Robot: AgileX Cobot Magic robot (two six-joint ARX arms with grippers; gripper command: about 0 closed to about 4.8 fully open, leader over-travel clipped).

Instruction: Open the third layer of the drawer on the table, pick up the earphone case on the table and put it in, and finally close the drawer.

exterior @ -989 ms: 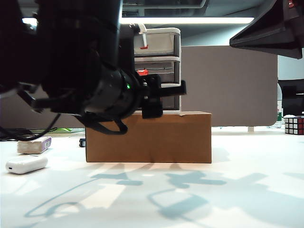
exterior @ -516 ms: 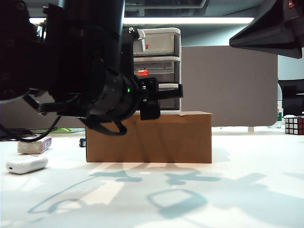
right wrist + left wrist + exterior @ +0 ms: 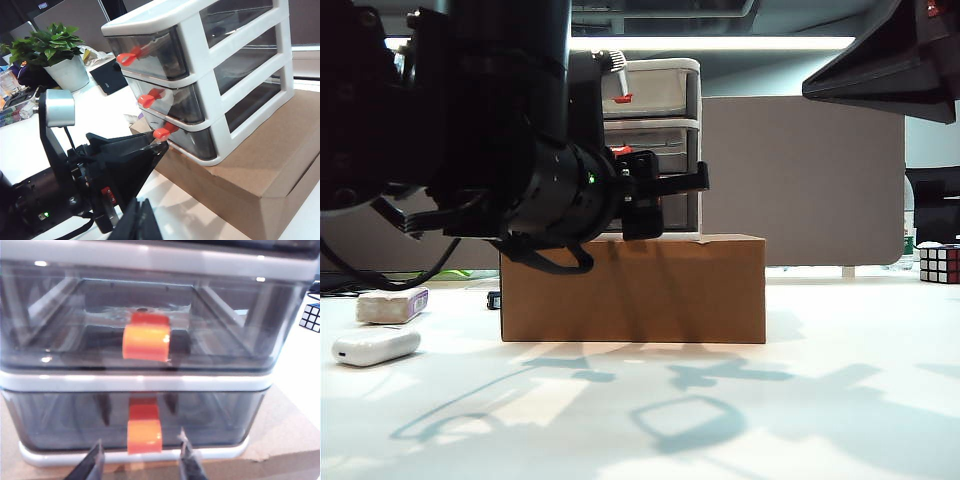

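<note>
The drawer (image 3: pixel 660 90) stands on a brown cardboard box (image 3: pixel 640 290) on the table (image 3: pixel 840 400). My left gripper (image 3: pixel 141 464) is open right in front of the third layer (image 3: pixel 65 420). Its fingers (image 3: pixel 92 465) stand on either side of that tier's red-orange handle (image 3: pixel 144 436), apart from it. The right wrist view shows the same gripper (image 3: pixel 157 147) just below the lowest handle (image 3: pixel 161 133). The white earphone case (image 3: pixel 375 346) lies on the table at the far left. My right gripper (image 3: pixel 142 220) hangs high on the right, fingers pressed together, holding nothing.
A greyish block with a purple label (image 3: pixel 392 305) lies behind the earphone case. A Rubik's cube (image 3: pixel 940 263) sits at the far right. A potted plant (image 3: pixel 50 55) stands beyond the drawer unit. A grey partition (image 3: pixel 800 180) closes the back.
The left arm has shifted slightly in front of the drawer unit, its gripper staying open at the lowest tier. The right arm has not moved.
</note>
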